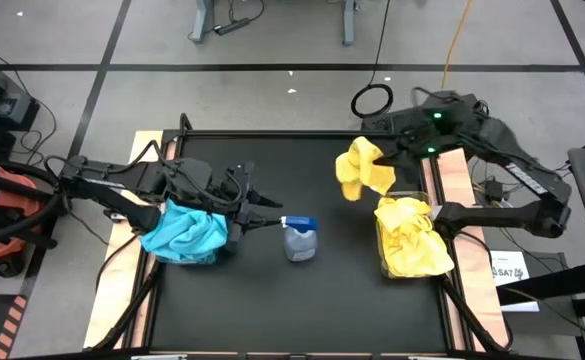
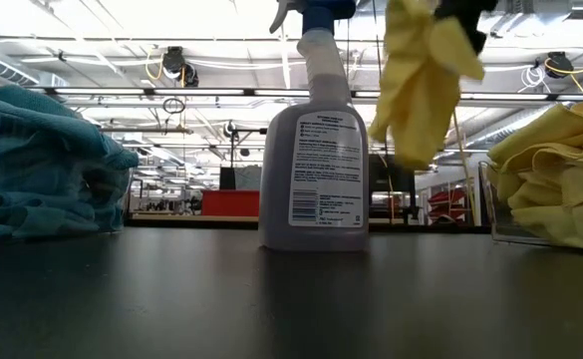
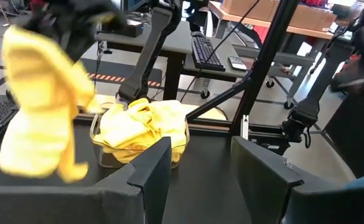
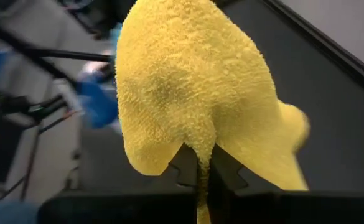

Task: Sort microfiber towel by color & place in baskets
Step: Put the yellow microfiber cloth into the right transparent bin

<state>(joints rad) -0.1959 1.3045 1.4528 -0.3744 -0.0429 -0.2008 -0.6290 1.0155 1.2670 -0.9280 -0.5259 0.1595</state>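
My right gripper (image 4: 201,174) is shut on a yellow towel (image 1: 362,168) above the table's far right part, just beyond the right basket (image 1: 383,262), which is heaped with yellow towels (image 1: 412,240). The held towel also shows in the low view (image 2: 421,80) and the left wrist view (image 3: 42,106). My left gripper (image 3: 197,165) is open and empty, just right of the left basket, which is hidden under a heap of teal-blue towels (image 1: 184,232). My right gripper pinches a fold of the yellow towel (image 4: 200,152) between its two fingers. The towel (image 2: 416,120) is lifted clear of the table and hangs slack below the gripper.
A grey spray bottle with a blue top (image 1: 300,238) stands upright at the table's middle, between the two baskets. The black table top (image 1: 272,310) is bare toward its near edge.
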